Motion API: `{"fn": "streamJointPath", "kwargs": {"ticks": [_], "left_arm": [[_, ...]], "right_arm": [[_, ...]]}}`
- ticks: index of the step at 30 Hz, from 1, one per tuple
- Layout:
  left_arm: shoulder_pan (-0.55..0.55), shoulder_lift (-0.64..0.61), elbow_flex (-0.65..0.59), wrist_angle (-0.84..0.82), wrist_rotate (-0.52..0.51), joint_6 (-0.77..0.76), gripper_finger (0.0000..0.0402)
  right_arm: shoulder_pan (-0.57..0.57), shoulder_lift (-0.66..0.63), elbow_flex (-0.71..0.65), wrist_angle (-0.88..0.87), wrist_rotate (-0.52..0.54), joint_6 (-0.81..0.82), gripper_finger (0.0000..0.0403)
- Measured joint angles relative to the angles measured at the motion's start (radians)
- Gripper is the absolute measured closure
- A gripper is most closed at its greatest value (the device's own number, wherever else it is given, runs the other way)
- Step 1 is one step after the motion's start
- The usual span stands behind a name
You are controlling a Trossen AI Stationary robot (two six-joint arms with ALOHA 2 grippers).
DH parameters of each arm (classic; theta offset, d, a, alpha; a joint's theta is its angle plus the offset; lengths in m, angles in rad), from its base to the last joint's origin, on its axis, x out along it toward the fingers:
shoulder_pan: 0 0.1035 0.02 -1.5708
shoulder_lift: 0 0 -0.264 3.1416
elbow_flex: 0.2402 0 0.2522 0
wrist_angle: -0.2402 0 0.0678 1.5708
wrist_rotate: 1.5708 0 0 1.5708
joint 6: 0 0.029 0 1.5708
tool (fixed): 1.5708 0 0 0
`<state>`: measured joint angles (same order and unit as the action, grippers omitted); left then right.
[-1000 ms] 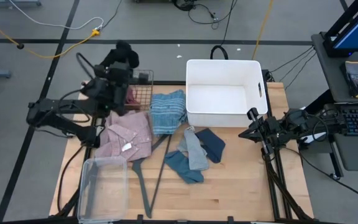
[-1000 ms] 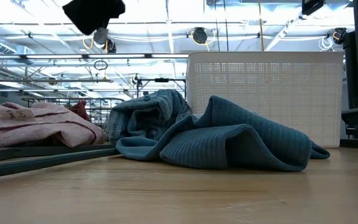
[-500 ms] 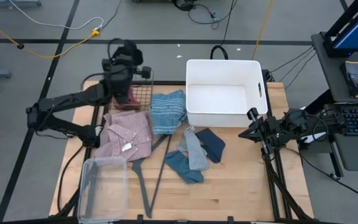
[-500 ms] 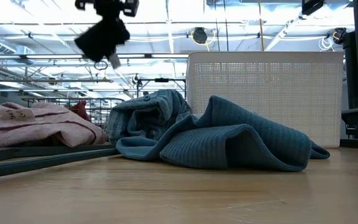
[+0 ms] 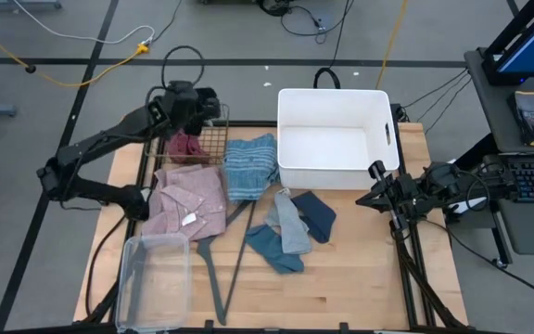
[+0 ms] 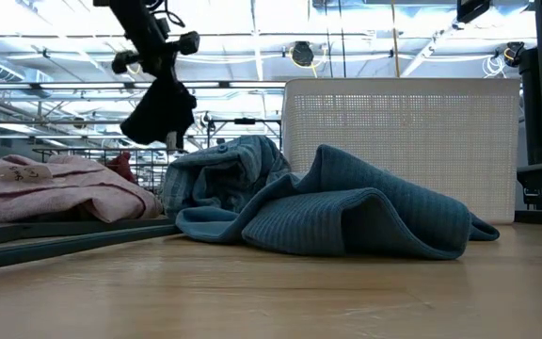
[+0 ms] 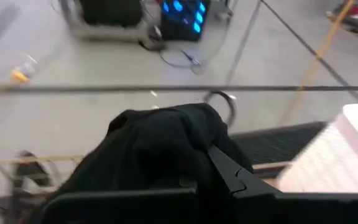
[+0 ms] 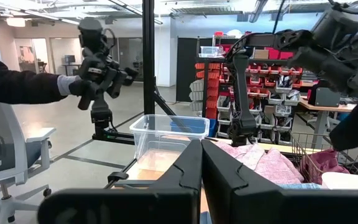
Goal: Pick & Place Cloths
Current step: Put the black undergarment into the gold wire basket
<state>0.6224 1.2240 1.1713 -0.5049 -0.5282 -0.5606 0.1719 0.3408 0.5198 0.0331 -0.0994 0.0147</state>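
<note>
My left gripper (image 5: 191, 102) is shut on a black cloth (image 6: 161, 115) in the air over the far left of the table, above a wire basket (image 5: 213, 137) holding a maroon cloth (image 5: 185, 147). A pink checked shirt (image 5: 191, 199) and a blue striped towel (image 5: 250, 167) lie flat on the table. Pale grey-blue, navy and teal pieces (image 5: 292, 227) lie bunched at mid-table. My right gripper (image 5: 375, 172) waits shut at the table's right edge. My left gripper holds the black cloth as a bunch (image 7: 160, 146) that covers the fingers, so the gripped part is hidden. One finger (image 7: 229, 173) shows beside the cloth. The cloth hangs slack below the gripper (image 6: 158, 66), clear of the table and the basket.
A white bin (image 5: 336, 102) stands at the far middle. A clear plastic tub (image 5: 151, 278) sits at the near left corner, and a grey hanger (image 5: 221, 264) lies beside it. A person's sleeve (image 8: 11, 81) shows beyond the table's near side.
My left gripper has swung toward the table's far edge and a little right, sinking and turning as it went, still shut on the black cloth. The cloth has come down with it and now hangs lower, over the wire basket.
</note>
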Motion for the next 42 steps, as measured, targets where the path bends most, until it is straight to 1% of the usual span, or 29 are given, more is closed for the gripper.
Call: {"fn": "streamJointPath", "kwargs": {"ticks": [3, 6, 8, 11, 14, 20, 25, 29, 34, 37, 39, 42], "left_arm": [[0.049, 0.0, 0.0, -0.001, 0.129, -0.053, 0.0401], [0.093, 0.0, 0.0, -0.019, 0.234, -0.102, 0.0401], [0.118, 0.0, 0.0, -0.054, 0.283, -0.132, 0.0401], [0.151, 0.0, 0.0, -0.122, 0.325, -0.157, 0.0401], [0.173, 0.0, 0.0, -0.176, 0.339, -0.161, 0.0401], [0.201, 0.0, 0.0, -0.188, 0.343, -0.157, 0.0401], [0.205, 0.0, 0.0, -0.188, 0.264, -0.127, 0.0401], [0.204, 0.013, 0.0, -0.189, 0.258, -0.122, 0.0401], [0.19, 0.106, 0.0, -0.227, 0.264, -0.121, 0.0401], [0.187, 0.176, 0.0, -0.229, 0.283, -0.124, 0.0401], [0.192, 0.219, 0.0, -0.219, 0.313, -0.127, 0.0401], [0.201, 0.276, 0.0, -0.203, 0.383, -0.135, 0.0401]], "right_arm": [[0.0, 0.0, 0.0, 0.0, 0.0, 0.0, 0.0403], [0.0, 0.0, 0.0, 0.0, 0.0, 0.0, 0.0403], [0.0, 0.0, 0.0, 0.0, 0.0, 0.0, 0.0403], [0.0, 0.0, 0.0, 0.0, 0.0, 0.0, 0.0403], [0.0, 0.0, 0.0, 0.0, 0.0, 0.0, 0.0403], [0.0, 0.0, 0.0, 0.0, 0.0, 0.0, 0.0403], [0.0, 0.0, 0.0, 0.0, 0.0, 0.0, 0.0403], [0.0, 0.0, 0.0, 0.0, 0.001, 0.0, 0.0403], [0.0, 0.0, 0.0, 0.0, 0.052, 0.0, 0.0403], [0.0, 0.0, 0.0, 0.0, 0.053, 0.0, 0.0403], [0.0, 0.0, 0.0, 0.0, 0.051, 0.009, 0.0403], [0.0, 0.0, 0.0, 0.0, 0.051, 0.025, 0.0403]]}}
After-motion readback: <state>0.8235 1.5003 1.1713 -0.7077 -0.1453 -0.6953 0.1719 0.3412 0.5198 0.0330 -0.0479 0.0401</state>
